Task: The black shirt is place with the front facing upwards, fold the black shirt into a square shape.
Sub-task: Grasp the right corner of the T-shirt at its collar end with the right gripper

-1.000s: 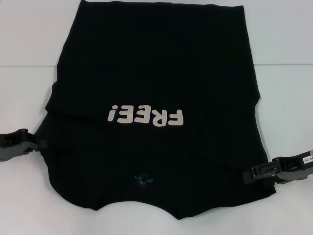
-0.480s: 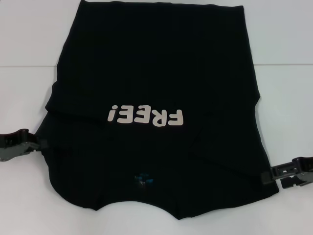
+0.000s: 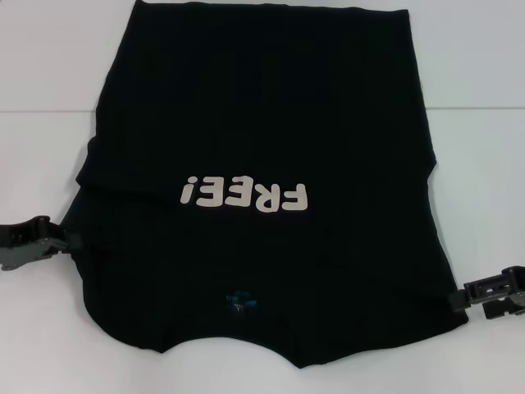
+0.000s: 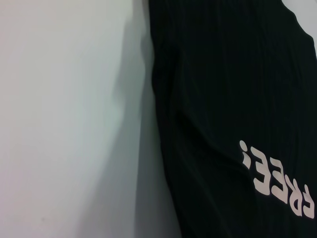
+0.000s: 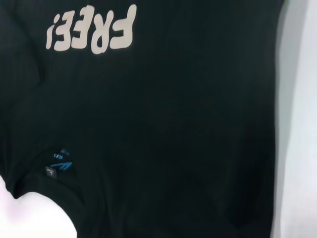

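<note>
The black shirt (image 3: 262, 107) lies flat on the white table, front up, with both sleeves folded in and its collar toward me. Its white "FREE!" print (image 3: 246, 195) reads upside down, and a small blue neck tag (image 3: 240, 302) shows at the collar. My left gripper (image 3: 66, 242) rests at the shirt's left edge, level with the shoulder. My right gripper (image 3: 463, 297) sits just off the shirt's right edge, near the collar end. The left wrist view shows the shirt's (image 4: 223, 74) side edge. The right wrist view shows the print (image 5: 91, 29) and the tag (image 5: 58, 166).
The white table (image 3: 476, 164) shows bare on both sides of the shirt and at the near corners. A seam line crosses the table behind the shirt's middle. No other objects are in view.
My right gripper has pulled back to the right, from over the shirt's right side to just past its edge. The left gripper and the shirt have hardly moved.
</note>
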Tool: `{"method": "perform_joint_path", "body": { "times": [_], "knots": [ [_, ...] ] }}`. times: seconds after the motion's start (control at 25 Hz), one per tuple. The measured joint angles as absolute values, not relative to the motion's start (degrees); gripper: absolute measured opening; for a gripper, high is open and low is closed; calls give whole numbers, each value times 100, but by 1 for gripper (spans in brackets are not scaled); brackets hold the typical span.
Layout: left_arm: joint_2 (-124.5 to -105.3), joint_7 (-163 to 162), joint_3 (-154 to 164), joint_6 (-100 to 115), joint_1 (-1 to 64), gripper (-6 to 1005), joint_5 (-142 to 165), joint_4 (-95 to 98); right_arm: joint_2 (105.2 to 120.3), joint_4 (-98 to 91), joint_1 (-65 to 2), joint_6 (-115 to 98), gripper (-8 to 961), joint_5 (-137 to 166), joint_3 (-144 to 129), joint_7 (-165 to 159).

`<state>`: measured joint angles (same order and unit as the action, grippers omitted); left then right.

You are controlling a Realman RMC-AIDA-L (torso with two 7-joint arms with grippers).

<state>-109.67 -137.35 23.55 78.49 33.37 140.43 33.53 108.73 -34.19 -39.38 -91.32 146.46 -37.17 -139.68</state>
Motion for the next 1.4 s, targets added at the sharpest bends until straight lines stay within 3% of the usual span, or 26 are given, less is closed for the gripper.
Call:
{"method": "perform_joint_path", "body": {
  "times": [1.4],
  "knots": [
    [-10985,-13719,2355,7801,3357,36,14045,3340,10975,-3375,-3991,-8879,911,14659,-3913,-13966]
  ]
}}
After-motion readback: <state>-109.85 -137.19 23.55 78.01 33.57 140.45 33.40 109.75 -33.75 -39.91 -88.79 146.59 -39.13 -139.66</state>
